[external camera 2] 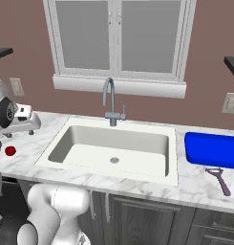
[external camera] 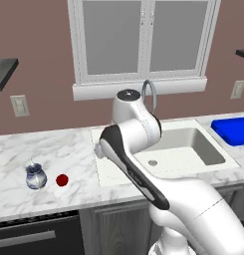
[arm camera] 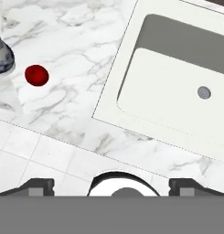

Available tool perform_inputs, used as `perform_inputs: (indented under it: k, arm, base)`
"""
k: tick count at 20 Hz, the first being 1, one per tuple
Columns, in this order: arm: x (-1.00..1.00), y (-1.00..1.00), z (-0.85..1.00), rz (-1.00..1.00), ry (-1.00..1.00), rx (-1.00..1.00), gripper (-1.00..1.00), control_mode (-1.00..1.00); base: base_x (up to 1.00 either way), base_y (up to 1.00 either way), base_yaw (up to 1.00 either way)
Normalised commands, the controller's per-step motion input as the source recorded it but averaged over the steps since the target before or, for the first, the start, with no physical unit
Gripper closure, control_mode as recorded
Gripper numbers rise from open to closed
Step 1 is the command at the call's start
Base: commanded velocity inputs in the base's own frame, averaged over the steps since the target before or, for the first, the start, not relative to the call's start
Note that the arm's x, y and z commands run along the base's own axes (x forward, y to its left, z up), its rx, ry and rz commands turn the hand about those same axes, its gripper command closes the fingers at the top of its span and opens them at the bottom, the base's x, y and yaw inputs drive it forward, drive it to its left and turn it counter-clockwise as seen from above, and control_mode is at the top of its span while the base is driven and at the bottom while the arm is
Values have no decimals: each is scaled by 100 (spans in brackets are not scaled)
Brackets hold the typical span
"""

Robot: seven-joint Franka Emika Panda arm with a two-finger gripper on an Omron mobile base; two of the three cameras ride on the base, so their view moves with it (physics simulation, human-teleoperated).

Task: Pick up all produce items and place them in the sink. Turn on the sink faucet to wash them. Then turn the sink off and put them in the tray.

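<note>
The red fruit (arm camera: 36,75) sits on the marble counter (arm camera: 77,55) left of the sink (arm camera: 177,87), just beside the blue-and-white jar (arm camera: 1,57). It lies up-left of the spread, empty fingers (arm camera: 38,186).

Counter: we see white marble counter (external camera: 68,149) with the sink (external camera 2: 152,136) set into it.
Left of sink: red fruit (external camera: 62,180) beside blue-and-white jar (external camera: 36,177).
Right of sink: blue tray (external camera 2: 211,149), purple peeler (external camera 2: 218,179).
</note>
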Motion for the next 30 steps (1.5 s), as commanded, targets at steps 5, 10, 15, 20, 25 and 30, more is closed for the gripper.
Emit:
perform_inputs:
  k: [5,10,15,20,25,30]
  arm:
    - [-6,41,-15,10,0,0,-100,-100]
    - [-6,38,-12,11,1,0,-100,-100]
    - [0,40,-16,9,1,0,-100,-100]
    - [0,30,-20,10,1,0,-100,-100]
    - [1,30,-29,10,0,0,-100,-100]
    - [7,28,-30,10,1,0,-100,-100]
  base:
    - [0,0,0]
    - [0,0,0]
    - [0,0,0]
    - [0,0,0]
    - [0,0,0]
    - [0,0,0]
